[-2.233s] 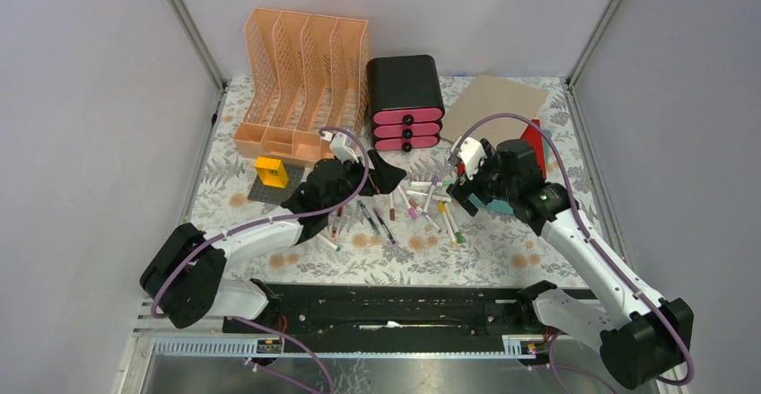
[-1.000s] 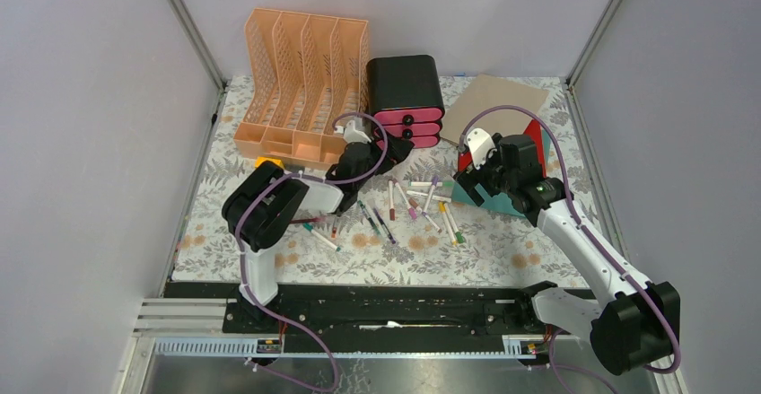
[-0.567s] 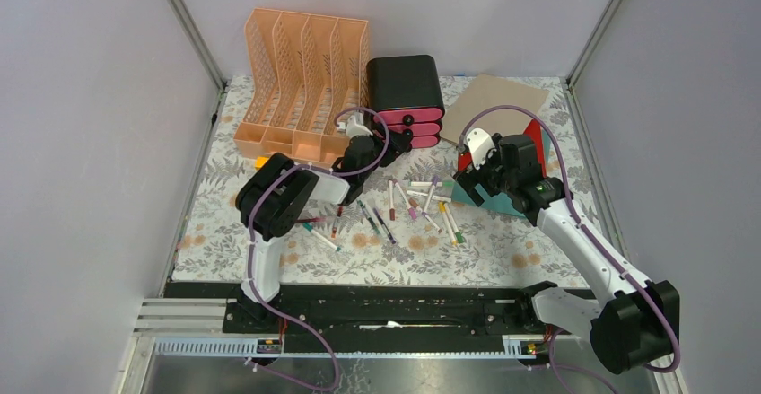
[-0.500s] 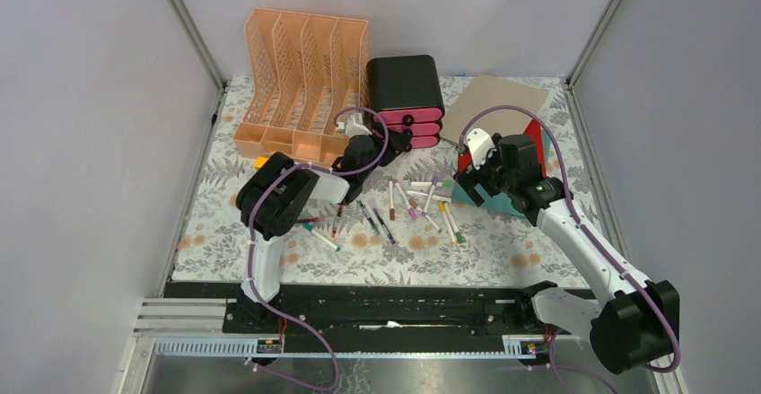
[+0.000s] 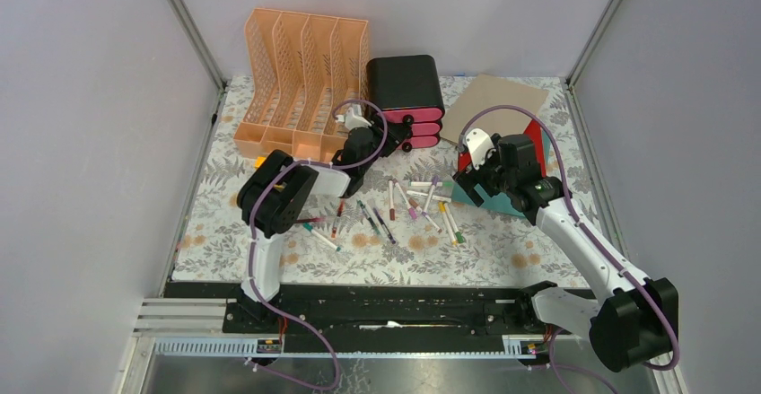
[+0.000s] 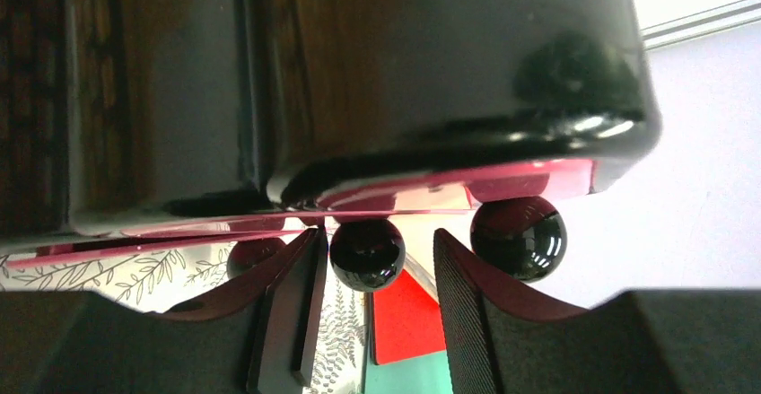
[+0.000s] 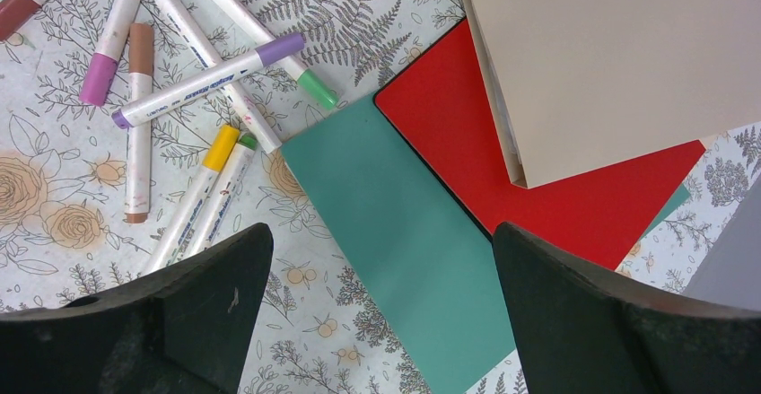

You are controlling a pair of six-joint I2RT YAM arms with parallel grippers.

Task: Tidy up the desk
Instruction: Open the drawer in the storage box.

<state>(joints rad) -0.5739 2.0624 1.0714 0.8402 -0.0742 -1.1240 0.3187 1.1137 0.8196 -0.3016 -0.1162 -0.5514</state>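
Observation:
The desk [image 5: 502,241] has a fern-and-flower cloth with several markers [image 5: 422,201] scattered in its middle. My left gripper [image 5: 396,139] reaches to the pink fronts of the black drawer box [image 5: 404,84]. In the left wrist view the middle black knob [image 6: 366,253] sits between my fingers, close against the left one, with a gap to the right finger [image 6: 453,277]. My right gripper [image 5: 467,179] hangs wide open and empty above the edge of a teal sheet [image 7: 395,241], next to the markers [image 7: 206,80].
An orange slotted file rack [image 5: 301,80] stands at the back left beside the drawer box. A red sheet [image 7: 538,179] and a tan cardboard sheet [image 7: 610,53] overlap the teal one at the right. A yellow block [image 5: 261,161] peeks out behind my left arm.
My left arm swung from the desk's middle up to the drawer box, and its jaws narrowed around the middle knob. The right arm has hardly moved.

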